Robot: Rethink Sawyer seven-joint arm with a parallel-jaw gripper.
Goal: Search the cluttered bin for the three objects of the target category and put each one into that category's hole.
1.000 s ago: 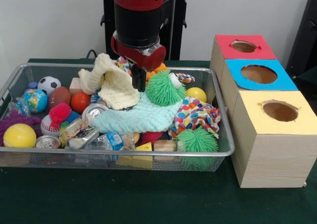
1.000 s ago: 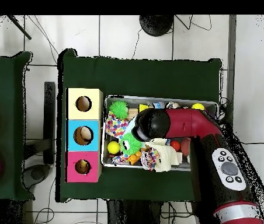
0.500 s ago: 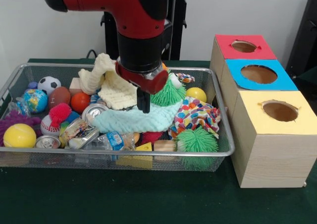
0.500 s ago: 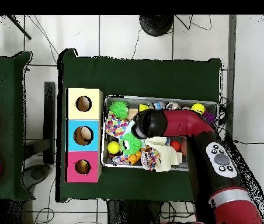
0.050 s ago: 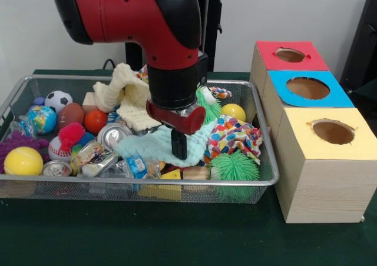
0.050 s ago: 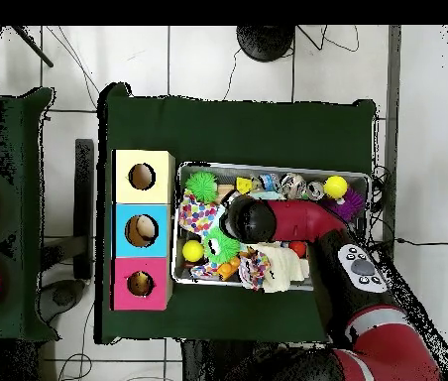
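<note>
A green-clothed table (image 5: pixel 118 236) carries a wire bin (image 5: pixel 35 189) beside three wooden boxes (image 5: pixel 321 183)

No readable text anywhere. Plastic bottle (image 5: pixel 131 167) near the bin's front has a blue label, print too small to read. Crushed can (image 5: pixel 88 154) to its left shows printed graphics, illegible. Coloured boxes on the right carry no markings.

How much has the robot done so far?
Hardly started, it seems. No toy shows in the yellow box's hole, though the boxes' insides are mostly hidden. The gripper is down on the light blue cloth in the wire basket, which is full of toys; whether it holds anything is unclear.
</note>
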